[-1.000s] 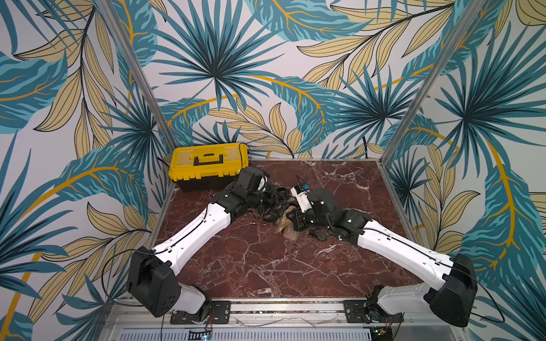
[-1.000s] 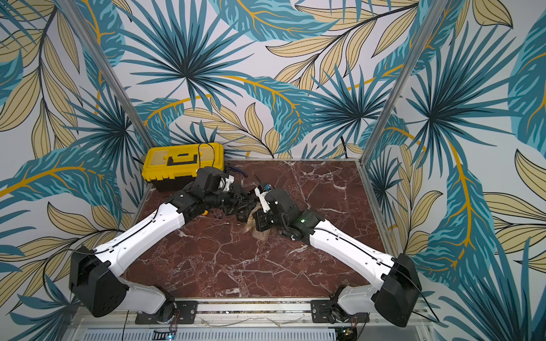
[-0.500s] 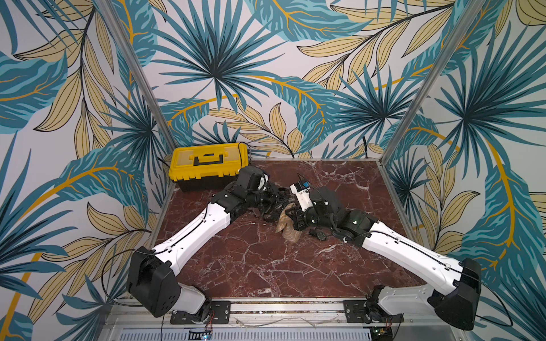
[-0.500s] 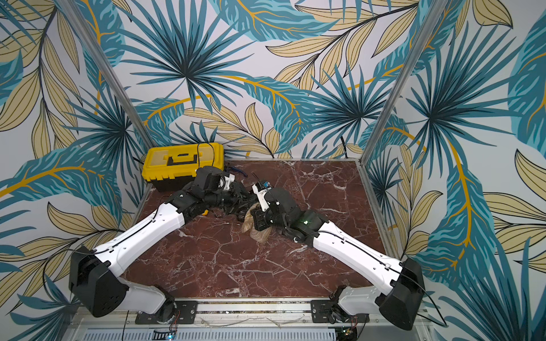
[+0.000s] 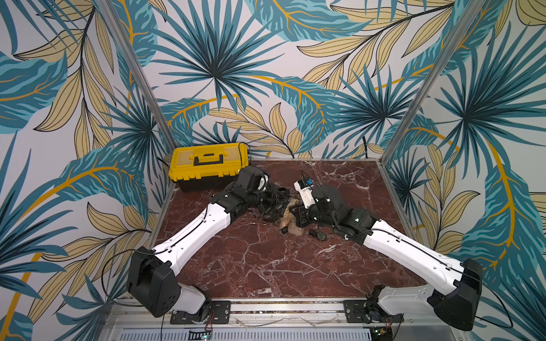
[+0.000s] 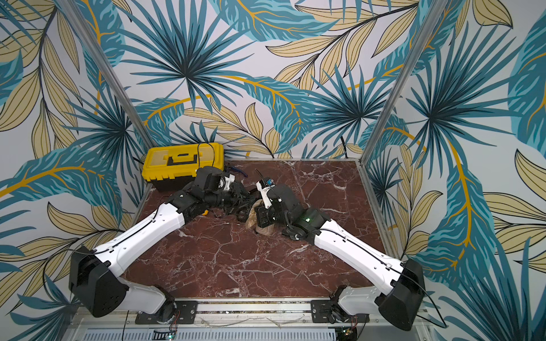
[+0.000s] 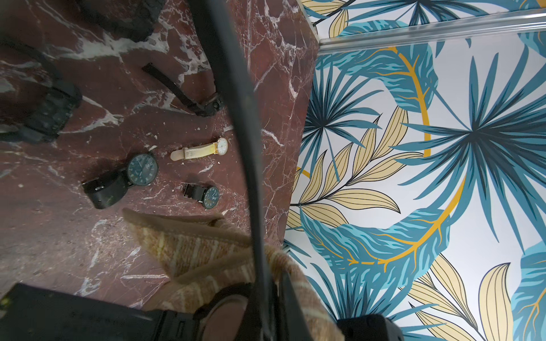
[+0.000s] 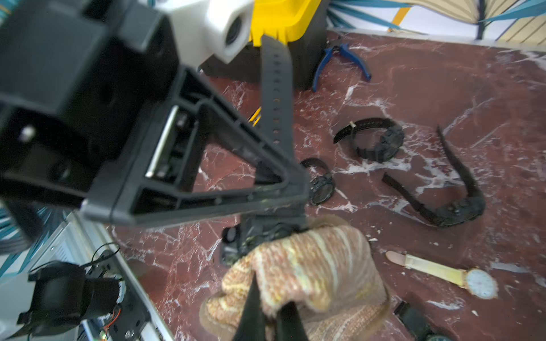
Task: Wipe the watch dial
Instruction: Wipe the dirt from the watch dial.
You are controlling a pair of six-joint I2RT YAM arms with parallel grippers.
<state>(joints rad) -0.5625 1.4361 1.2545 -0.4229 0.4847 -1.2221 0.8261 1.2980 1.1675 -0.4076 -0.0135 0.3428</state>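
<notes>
Right wrist view: left claw (image 8: 283, 206) pinches the black watch (image 8: 260, 233) mid-frame. Right claw (image 8: 270, 298), low in frame, squeezes the striped cloth (image 8: 310, 265), touching the watch. In both top views the yellow toolbox (image 5: 208, 161) (image 6: 181, 161) has its lid down, insides hidden.

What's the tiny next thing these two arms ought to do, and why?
Probably a short rub of the striped cloth across the face of the black watch. The left gripper is shut on that watch, the right gripper on the cloth, and the cloth lies against the watch case, hiding the dial.
</notes>
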